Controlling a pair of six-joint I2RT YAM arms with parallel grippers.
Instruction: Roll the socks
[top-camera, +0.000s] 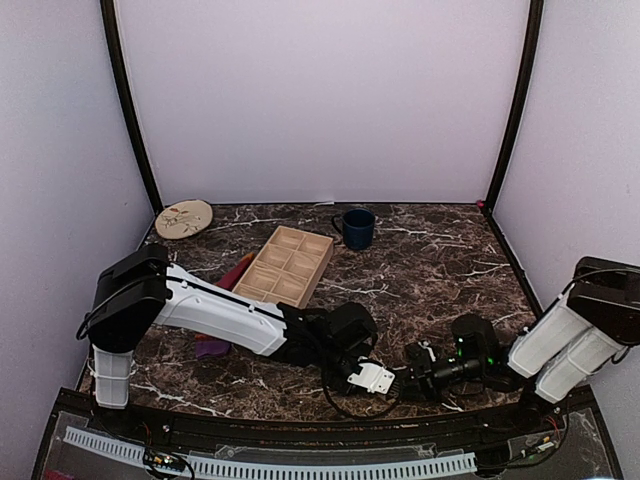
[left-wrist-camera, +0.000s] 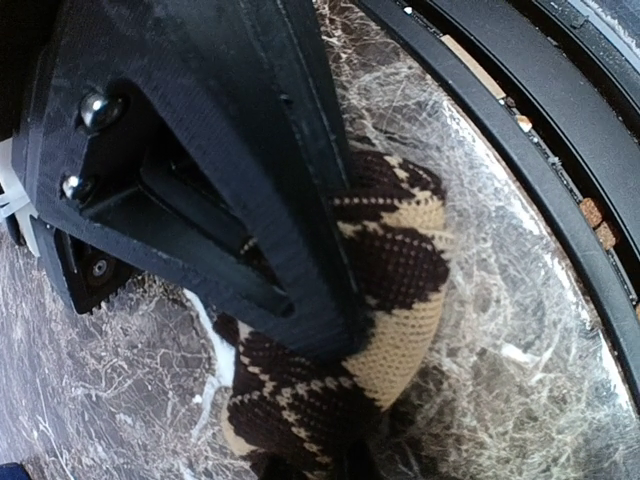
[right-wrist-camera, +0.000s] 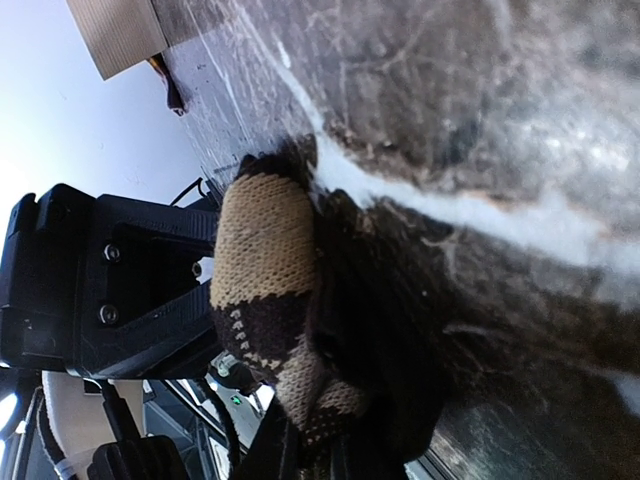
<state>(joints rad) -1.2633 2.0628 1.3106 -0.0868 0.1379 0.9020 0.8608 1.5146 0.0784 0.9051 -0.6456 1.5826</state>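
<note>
The task is judged to be under way on the first of two socks, with well under half of it done. The argyle sock (left-wrist-camera: 400, 260) is found at the near edge of the surface (top-camera: 430, 270), about at its middle, where the two arms meet. It is seen curled into a thick, loose bundle rather than lying flat, so a roll has been started, but a tight, closed roll is not yet shown, and its ends are hidden. The left fingers are drawn together and appear clamped on this sock, with the knit wrapped around one of them. The right fingers are held just beside the same bundle; whether they are apart or closed on the fabric cannot be told, since their tips are hidden in every view. The purple sock (top-camera: 212, 347) is seen well apart on the left, partly hidden under the left arm and near the wooden tray (top-camera: 257, 260). It appears unrolled, though only small parts of it show. What is left, as judged, is the finishing and release of the argyle roll, and then the whole rolling of the purple sock.
</note>
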